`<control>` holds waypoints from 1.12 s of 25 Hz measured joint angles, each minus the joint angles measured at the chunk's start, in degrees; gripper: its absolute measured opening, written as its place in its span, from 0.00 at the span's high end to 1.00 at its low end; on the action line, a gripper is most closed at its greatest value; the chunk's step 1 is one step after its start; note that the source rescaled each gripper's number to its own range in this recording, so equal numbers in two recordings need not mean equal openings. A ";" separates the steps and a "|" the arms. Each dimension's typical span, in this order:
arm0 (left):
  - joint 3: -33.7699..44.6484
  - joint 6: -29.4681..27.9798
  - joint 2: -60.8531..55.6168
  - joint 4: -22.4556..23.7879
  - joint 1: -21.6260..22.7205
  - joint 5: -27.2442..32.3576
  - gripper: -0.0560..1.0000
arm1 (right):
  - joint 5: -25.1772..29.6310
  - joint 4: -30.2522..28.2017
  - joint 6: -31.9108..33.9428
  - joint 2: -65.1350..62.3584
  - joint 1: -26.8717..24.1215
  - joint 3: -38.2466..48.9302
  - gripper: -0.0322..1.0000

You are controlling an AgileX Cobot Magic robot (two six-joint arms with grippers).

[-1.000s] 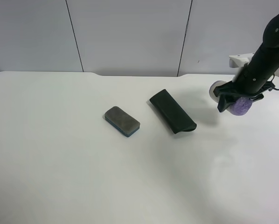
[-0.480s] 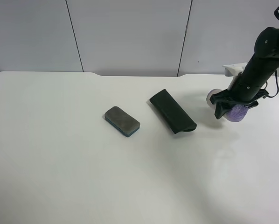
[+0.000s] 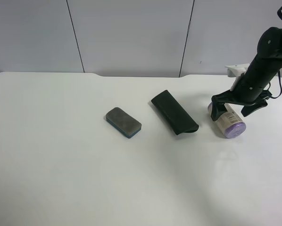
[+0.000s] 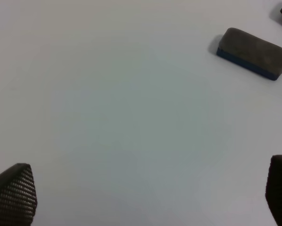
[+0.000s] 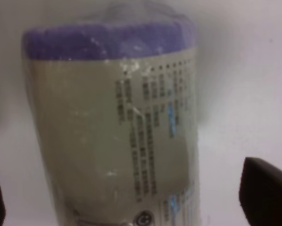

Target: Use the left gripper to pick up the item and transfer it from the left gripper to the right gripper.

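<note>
On the table [image 3: 61,179], the item [image 3: 228,122] now lies released beneath the right end effector's [image 3: 238,108] wide-spread fingers.

You have a grey eraser block [image 3: 123,122] with a blue underside lying flat on the white table [image 3: 61,165], near the middle of the exterior high view. Just beside it, with a gap between them, lies a flat dark green case [image 3: 174,112], set at a slant with one end pointing toward the back wall [image 3: 131,35]. In the left wrist view you see the same eraser block [image 4: 253,53] well out ahead of the hand, resting on bare table [image 4: 108,117], nothing touching it.
</note>
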 joint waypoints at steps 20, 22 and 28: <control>0.00 0.00 0.00 0.00 0.00 0.00 0.01 | 26.82 0.73 0.61 -26.65 0.00 -6.52 0.00; 0.00 0.00 0.00 0.00 0.00 0.00 0.01 | 27.02 0.89 0.61 -30.53 0.00 -5.84 0.00; 0.00 0.00 0.00 0.00 0.00 0.00 0.01 | 27.13 3.31 1.03 -45.16 0.00 4.83 0.00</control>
